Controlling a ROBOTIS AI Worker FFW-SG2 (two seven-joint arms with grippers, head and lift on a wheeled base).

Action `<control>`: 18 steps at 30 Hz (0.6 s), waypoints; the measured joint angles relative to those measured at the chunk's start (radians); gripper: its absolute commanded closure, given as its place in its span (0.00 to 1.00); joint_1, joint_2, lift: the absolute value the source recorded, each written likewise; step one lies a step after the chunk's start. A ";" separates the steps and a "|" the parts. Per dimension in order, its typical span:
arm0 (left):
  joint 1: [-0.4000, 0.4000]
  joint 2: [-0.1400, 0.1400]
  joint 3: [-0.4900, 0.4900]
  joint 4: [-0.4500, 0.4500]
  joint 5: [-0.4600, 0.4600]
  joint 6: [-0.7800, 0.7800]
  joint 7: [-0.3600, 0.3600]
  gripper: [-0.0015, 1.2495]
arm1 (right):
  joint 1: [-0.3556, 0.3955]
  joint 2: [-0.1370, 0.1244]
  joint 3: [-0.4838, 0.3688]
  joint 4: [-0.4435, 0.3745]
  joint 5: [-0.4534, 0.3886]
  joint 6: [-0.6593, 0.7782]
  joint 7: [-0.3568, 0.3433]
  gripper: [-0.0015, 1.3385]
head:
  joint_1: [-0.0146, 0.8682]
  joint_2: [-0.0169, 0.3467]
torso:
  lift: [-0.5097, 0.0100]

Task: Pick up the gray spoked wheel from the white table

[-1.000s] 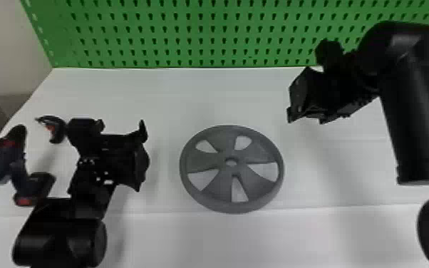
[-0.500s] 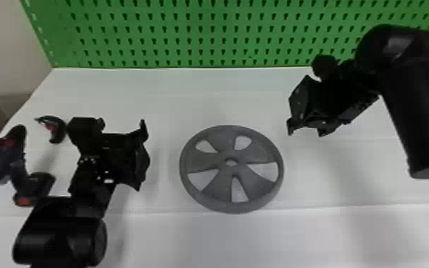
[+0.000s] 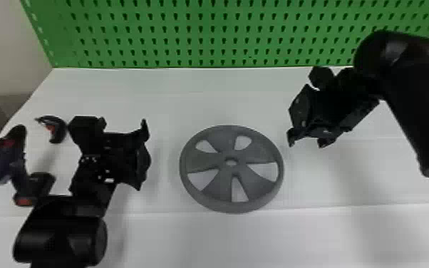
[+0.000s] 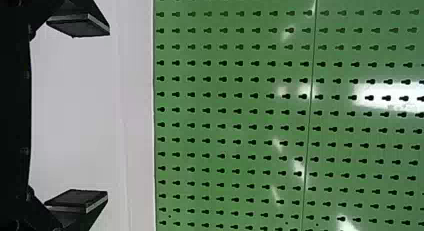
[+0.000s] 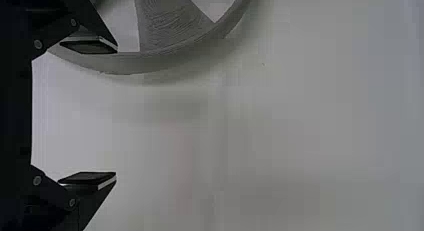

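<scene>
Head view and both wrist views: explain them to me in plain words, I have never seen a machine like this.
This is a robot with two black arms. The head view looks forward and down from its head, so its left arm is on the left. Each wrist view comes from a camera on that arm and is turned on its side, with that arm's own fingers coming in from the left edge.

On the white table lies a gray spoked wheel, between the arms. At the table's left side is a dark drill-like tool. A green board with holes stands behind.

The left gripper and right gripper are both open, and nothing is held.
</scene>
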State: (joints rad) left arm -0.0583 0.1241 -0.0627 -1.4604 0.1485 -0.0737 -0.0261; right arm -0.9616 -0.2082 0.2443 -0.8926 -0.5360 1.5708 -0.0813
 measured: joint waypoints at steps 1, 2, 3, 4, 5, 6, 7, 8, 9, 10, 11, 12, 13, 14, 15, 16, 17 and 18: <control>0.000 0.000 0.000 0.000 0.000 0.000 0.000 0.10 | 0.000 -0.002 0.001 0.005 -0.006 0.000 0.000 0.28 | 0.89 0.14 | 0.77; 0.000 0.000 0.000 0.000 0.000 0.000 0.000 0.10 | 0.000 -0.003 0.001 0.008 -0.010 0.000 0.000 0.28 | 0.89 0.14 | 0.77; 0.000 0.000 0.000 0.000 0.000 0.000 0.000 0.10 | 0.000 -0.005 0.001 0.011 -0.015 0.000 0.000 0.28 | 0.89 0.14 | 0.77; -0.001 0.000 -0.001 0.000 0.000 0.000 0.000 0.10 | 0.000 -0.006 0.001 0.012 -0.018 0.000 0.000 0.28 | 0.89 0.14 | 0.77; -0.001 0.000 -0.001 0.000 0.000 0.000 0.000 0.10 | 0.000 -0.007 0.001 0.014 -0.020 0.000 0.000 0.28 | 0.89 0.14 | 0.77; -0.001 0.001 -0.001 0.000 0.000 0.000 0.000 0.10 | 0.000 -0.007 0.001 0.015 -0.022 0.000 0.000 0.28 | 0.89 0.14 | 0.77; -0.002 0.001 -0.001 0.000 0.000 0.000 0.000 0.10 | -0.001 -0.008 0.001 0.016 -0.023 0.000 0.000 0.28 | 0.89 0.14 | 0.77; -0.002 0.001 -0.002 0.000 0.000 0.000 0.000 0.10 | -0.001 -0.009 0.001 0.017 -0.025 0.000 0.000 0.28 | 0.89 0.14 | 0.77; -0.002 0.001 -0.002 0.000 0.000 0.000 0.000 0.10 | -0.001 -0.009 0.001 0.017 -0.026 0.000 0.000 0.28 | 0.89 0.14 | 0.77; -0.002 0.001 -0.002 0.000 0.000 0.000 0.000 0.10 | -0.002 -0.010 0.003 0.018 -0.028 0.000 0.000 0.28 | 0.89 0.14 | 0.77; -0.002 0.002 -0.002 0.000 0.000 0.000 0.000 0.10 | -0.002 -0.010 0.004 0.018 -0.030 0.000 0.000 0.28 | 0.89 0.14 | 0.77; -0.002 0.002 -0.003 0.000 0.000 0.000 0.000 0.10 | -0.002 -0.010 0.007 0.018 -0.031 0.000 0.000 0.28 | 0.89 0.14 | 0.77; -0.002 0.002 -0.003 0.000 0.000 0.001 0.000 0.10 | -0.002 -0.010 0.012 0.018 -0.032 0.000 -0.001 0.28 | 0.89 0.14 | 0.77; -0.002 0.002 -0.002 0.000 0.000 0.001 0.000 0.10 | -0.002 -0.009 0.017 0.018 -0.032 0.000 -0.001 0.28 | 0.89 0.14 | 0.77; -0.001 0.002 -0.002 0.000 0.000 0.001 0.000 0.10 | -0.002 -0.008 0.022 0.018 -0.032 0.000 -0.001 0.28 | 0.89 0.14 | 0.77; 0.000 0.002 -0.001 0.000 0.000 0.002 0.000 0.10 | -0.002 -0.006 0.029 0.018 -0.031 0.000 -0.001 0.28 | 0.89 0.14 | 0.77; 0.000 0.002 -0.001 0.000 -0.002 0.002 0.000 0.10 | -0.001 -0.005 0.036 0.018 -0.029 0.000 -0.001 0.28 | 0.89 0.14 | 0.77; 0.001 0.003 -0.001 0.000 -0.003 0.002 0.000 0.10 | -0.001 -0.003 0.043 0.017 -0.027 0.000 -0.001 0.28 | 0.89 0.14 | 0.77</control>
State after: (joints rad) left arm -0.0577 0.1267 -0.0637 -1.4604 0.1451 -0.0716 -0.0261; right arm -0.9626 -0.2109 0.2868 -0.8754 -0.5629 1.5708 -0.0828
